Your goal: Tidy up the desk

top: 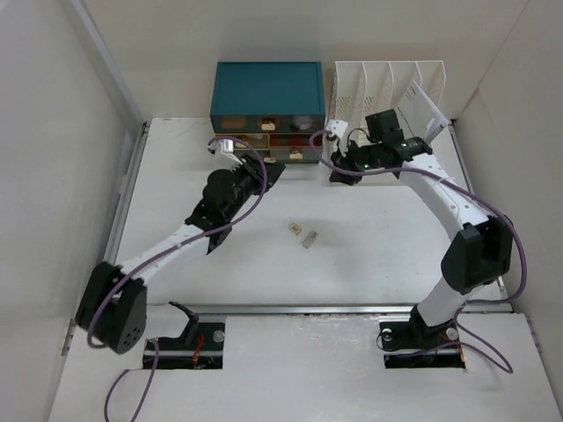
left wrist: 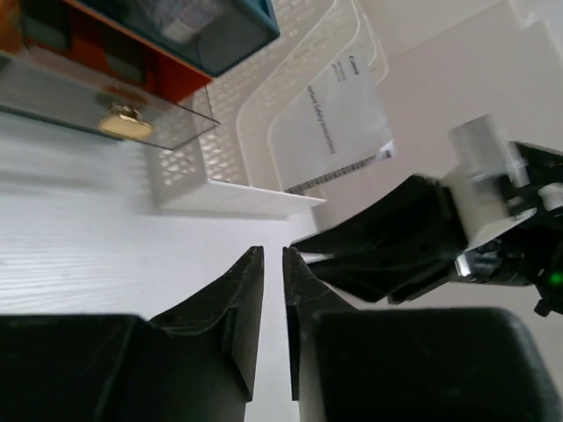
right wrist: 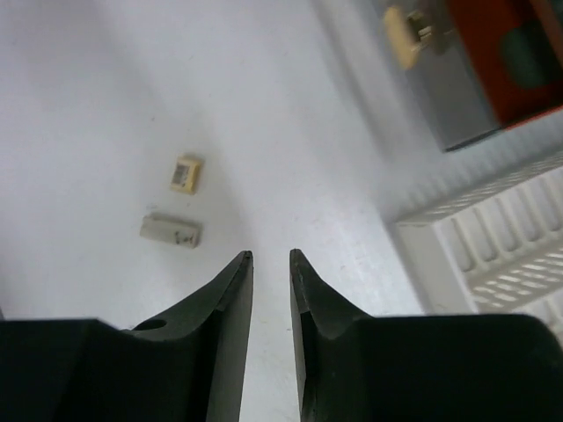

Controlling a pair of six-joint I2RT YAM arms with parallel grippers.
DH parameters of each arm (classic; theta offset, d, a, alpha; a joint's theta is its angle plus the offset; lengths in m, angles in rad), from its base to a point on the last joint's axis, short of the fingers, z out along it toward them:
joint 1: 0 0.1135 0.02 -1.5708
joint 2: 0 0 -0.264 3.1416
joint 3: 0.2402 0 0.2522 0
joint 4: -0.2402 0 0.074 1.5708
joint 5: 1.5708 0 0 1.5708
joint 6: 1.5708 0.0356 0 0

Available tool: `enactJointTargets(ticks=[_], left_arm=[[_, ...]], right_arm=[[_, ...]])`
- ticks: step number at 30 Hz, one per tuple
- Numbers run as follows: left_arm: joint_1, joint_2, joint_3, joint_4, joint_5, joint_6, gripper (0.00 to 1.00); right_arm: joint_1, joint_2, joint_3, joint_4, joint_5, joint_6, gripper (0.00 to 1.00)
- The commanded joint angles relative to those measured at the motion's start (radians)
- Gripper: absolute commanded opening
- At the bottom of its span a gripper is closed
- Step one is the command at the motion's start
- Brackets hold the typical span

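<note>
The white desk (top: 378,255) holds two small pieces near its middle: a yellowish square one (top: 293,229) (right wrist: 186,173) and a beige oblong one (top: 310,238) (right wrist: 171,231). My left gripper (top: 274,171) (left wrist: 273,251) hovers just in front of the teal drawer box (top: 268,88), its jaws drawn to a thin slit with nothing between them. My right gripper (top: 337,174) (right wrist: 271,253) hangs close beside it, in front of the white file rack (top: 387,83), jaws a little apart and empty. Both small pieces lie ahead and left of it in the right wrist view.
A clear drawer with a gold knob (left wrist: 123,121) (right wrist: 409,35) sticks out of the drawer box's lower row. The file rack (left wrist: 255,123) (right wrist: 493,237) holds a printed sheet (left wrist: 339,123). The right arm's black fingers (left wrist: 413,242) sit close to my left gripper. A metal rail (top: 334,308) runs along the near edge.
</note>
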Motion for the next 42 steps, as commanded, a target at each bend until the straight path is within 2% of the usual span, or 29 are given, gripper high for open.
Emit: enactJointTargets(ticks=[1, 2, 4, 6, 11, 15, 18, 22, 31, 35, 42], left_arm=[[0.01, -0.128, 0.085, -0.446, -0.042, 0.3, 0.13], [0.01, -0.181, 0.12, -0.572, -0.069, 0.344, 0.2], [0.03, -0.219, 0.16, -0.7, -0.083, 0.438, 0.34], [0.057, -0.263, 0.212, -0.866, -0.128, 0.492, 0.4], [0.076, -0.383, 0.197, -0.959, -0.293, 0.618, 0.57], [0.088, -0.453, 0.165, -0.969, -0.307, 0.638, 0.59], [0.088, -0.501, 0.126, -0.93, -0.307, 0.638, 0.59], [0.108, -0.539, 0.117, -0.919, -0.307, 0.638, 0.6], [0.108, -0.562, 0.108, -0.919, -0.298, 0.638, 0.61], [0.108, -0.562, 0.108, -0.919, -0.298, 0.638, 0.61], [0.108, -0.553, 0.108, -0.919, -0.289, 0.638, 0.62]], right_arm=[[0.063, -0.027, -0.091, -0.062, -0.03, -0.096, 0.29], [0.108, -0.027, -0.12, -0.031, -0.018, -0.096, 0.29], [0.165, -0.027, -0.185, 0.007, 0.011, -0.082, 0.31], [0.254, 0.003, -0.208, 0.082, 0.092, -0.01, 0.31], [0.359, 0.132, -0.157, 0.152, 0.17, 0.103, 0.32], [0.385, 0.233, -0.11, 0.195, 0.226, 0.213, 0.32], [0.414, 0.275, -0.088, 0.245, 0.346, 0.287, 0.32], [0.425, 0.304, -0.062, 0.264, 0.429, 0.329, 0.33], [0.434, 0.364, -0.028, 0.275, 0.564, 0.37, 0.34], [0.434, 0.373, -0.038, 0.265, 0.593, 0.37, 0.35], [0.434, 0.364, -0.07, 0.245, 0.604, 0.37, 0.41]])
